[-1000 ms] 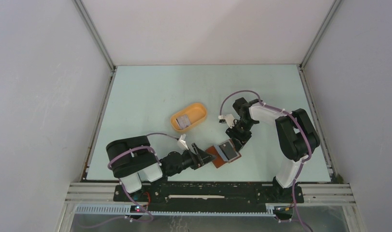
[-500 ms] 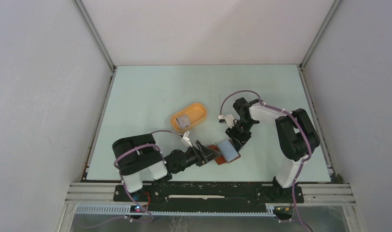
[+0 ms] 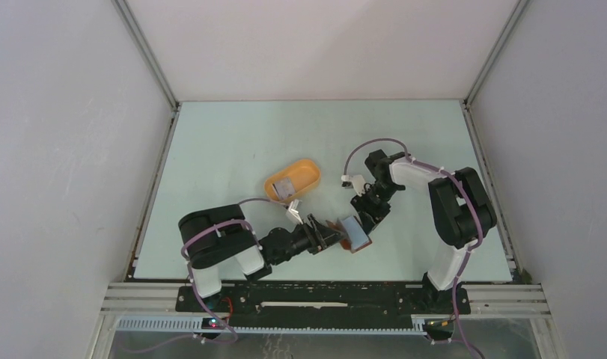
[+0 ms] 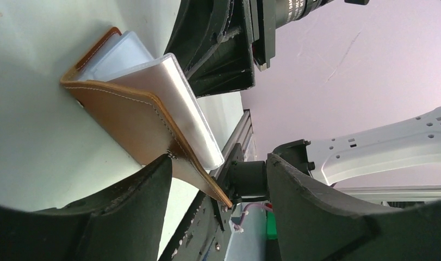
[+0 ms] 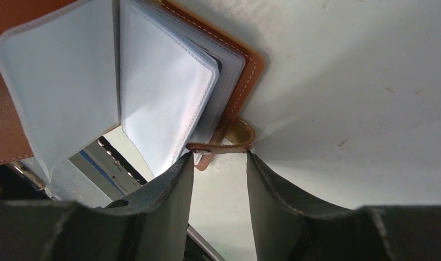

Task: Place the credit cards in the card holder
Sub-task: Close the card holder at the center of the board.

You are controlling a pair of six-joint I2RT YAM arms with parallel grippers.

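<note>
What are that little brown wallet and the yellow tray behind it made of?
The card holder looks like leather or an imitation: matte reddish-brown cover with pale stitching along its edges. Its inner sleeves seem to be frosted, flexible plastic, pale blue-grey with welded seams. The yellow tray is probably moulded plastic, given its smooth, even colour and rounded rim, though it is too small here to be sure.

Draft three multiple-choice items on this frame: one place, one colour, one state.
1. The loose card lies: A) in the orange tray B) on bare table C) in a gripper
2. The card holder has a cover that is: A) black B) blue C) brown
3. The card holder is: A) folded shut B) open, sleeves fanned C) inside the tray
Key: 1A, the top view shows it inside the rim; 2C, stitched brown leather in both wrist views; 3B, clear sleeves spread apart.
</note>
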